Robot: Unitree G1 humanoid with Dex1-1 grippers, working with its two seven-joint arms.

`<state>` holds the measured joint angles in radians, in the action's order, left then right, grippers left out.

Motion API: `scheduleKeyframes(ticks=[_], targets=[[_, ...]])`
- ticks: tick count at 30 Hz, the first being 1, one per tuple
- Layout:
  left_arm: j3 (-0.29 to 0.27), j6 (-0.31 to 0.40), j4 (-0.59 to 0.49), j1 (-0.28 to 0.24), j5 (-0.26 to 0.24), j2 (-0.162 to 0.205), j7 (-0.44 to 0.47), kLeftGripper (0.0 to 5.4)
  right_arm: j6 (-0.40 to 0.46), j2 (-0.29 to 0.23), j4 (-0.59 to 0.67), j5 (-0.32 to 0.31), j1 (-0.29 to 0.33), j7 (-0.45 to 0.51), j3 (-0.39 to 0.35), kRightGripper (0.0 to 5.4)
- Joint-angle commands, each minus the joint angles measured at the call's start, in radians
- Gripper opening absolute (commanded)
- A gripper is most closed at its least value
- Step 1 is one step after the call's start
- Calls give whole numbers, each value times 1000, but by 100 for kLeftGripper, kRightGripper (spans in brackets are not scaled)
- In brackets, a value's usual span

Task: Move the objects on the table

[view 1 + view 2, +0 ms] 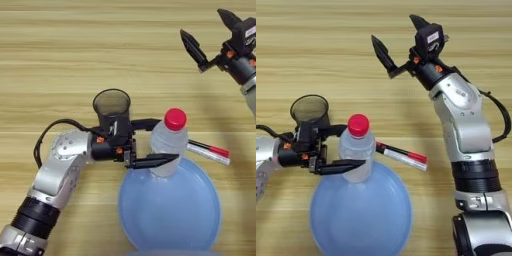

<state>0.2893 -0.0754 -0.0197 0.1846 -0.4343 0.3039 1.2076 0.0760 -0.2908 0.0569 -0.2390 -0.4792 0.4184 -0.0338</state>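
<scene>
A clear plastic bottle (pixel 168 142) with a red cap (pixel 175 119) stands upright over the far rim of the light-blue plate (pixel 170 210). My left gripper (pixel 167 141) holds it from the left, one black finger (pixel 156 161) across its front and the other behind its shoulder. The dark translucent cup (pixel 112 106) stands upright just behind the left wrist. To the bottle's right lies the white marker (pixel 210 151) with red and black ends, flat on the table (pixel 60 65). My right gripper (pixel 397 31) hangs open and empty over the far table, well away from these things.
The large plate takes up the near middle of the table. A black cable (pixel 47 135) loops beside the left forearm. The right arm (pixel 466 130) reaches up along the right side.
</scene>
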Motion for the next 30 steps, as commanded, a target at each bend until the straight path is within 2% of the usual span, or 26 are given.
scheduleKeyframes(ticks=[1,8,16,23,30], targets=[[23,12,-26,30,10,-2,12,307,-66,21,-70,53,30,-38,1,540],[44,42,-43,25,-4,-6,25,307,-153,67,-170,87,54,-135,-38,540],[64,51,-17,21,4,-14,34,307,-238,78,-244,114,69,-167,-47,540],[74,37,16,1,-8,-27,60,307,-257,79,-281,93,73,-166,-64,540],[73,-4,84,-28,-6,-57,84,307,-262,80,-278,81,73,-161,-70,540]])
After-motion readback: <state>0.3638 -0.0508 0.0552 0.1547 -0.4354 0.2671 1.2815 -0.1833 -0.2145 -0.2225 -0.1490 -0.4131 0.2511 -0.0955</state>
